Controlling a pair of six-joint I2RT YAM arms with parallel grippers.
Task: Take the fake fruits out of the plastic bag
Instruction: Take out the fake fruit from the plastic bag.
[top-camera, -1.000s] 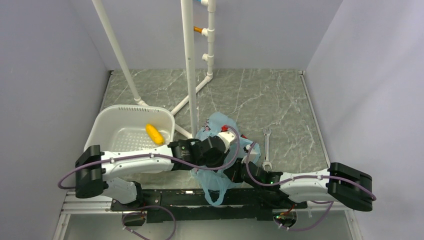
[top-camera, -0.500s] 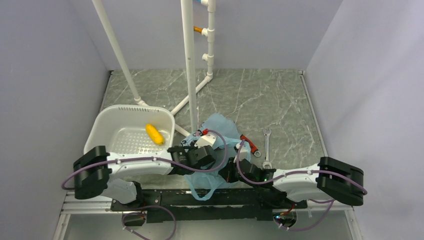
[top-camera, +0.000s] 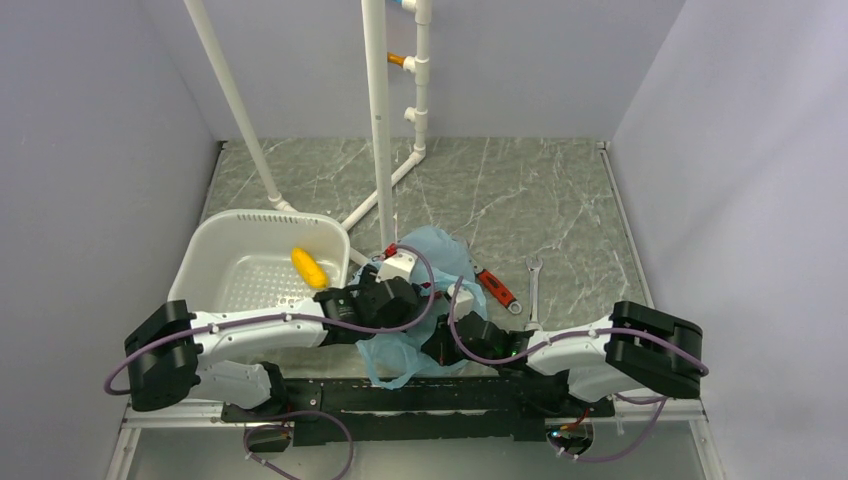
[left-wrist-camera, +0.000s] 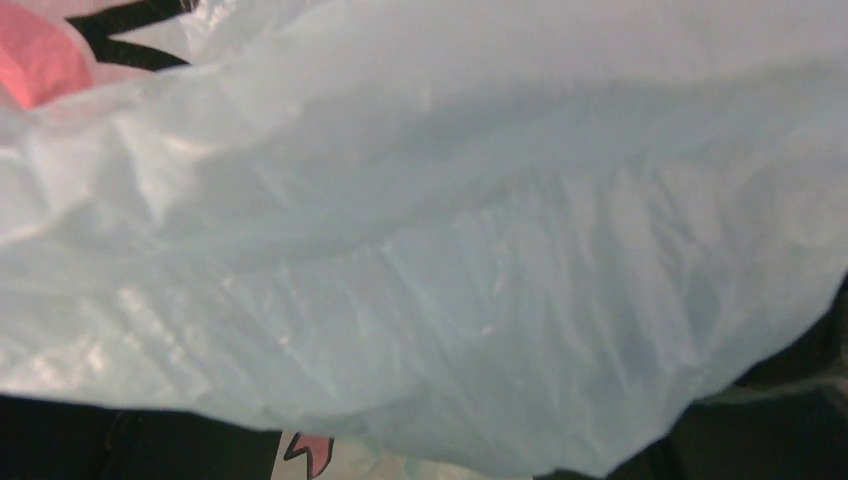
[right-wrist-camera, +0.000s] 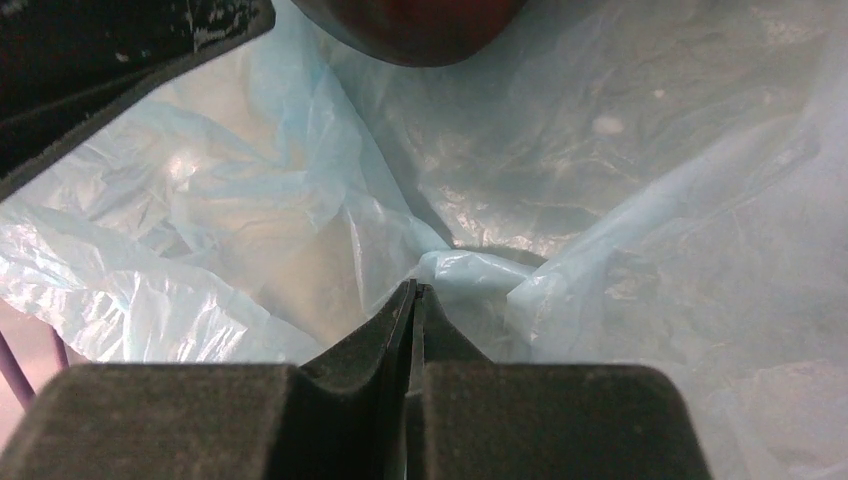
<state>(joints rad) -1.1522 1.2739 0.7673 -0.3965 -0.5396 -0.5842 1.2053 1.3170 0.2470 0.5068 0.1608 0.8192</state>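
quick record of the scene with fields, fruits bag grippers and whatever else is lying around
yellow fruit: in the white basket
maroon fruit: against the bag film, top of right wrist view
plastic bag: crumpled between both arms
right gripper: shut on a bag fold
left gripper: at the bag, jaws hidden
red-handled wrench: right of the bag

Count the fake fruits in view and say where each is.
2. A yellow one lies in the white basket; a dark maroon one sits against the plastic bag. More may be hidden by the bag.
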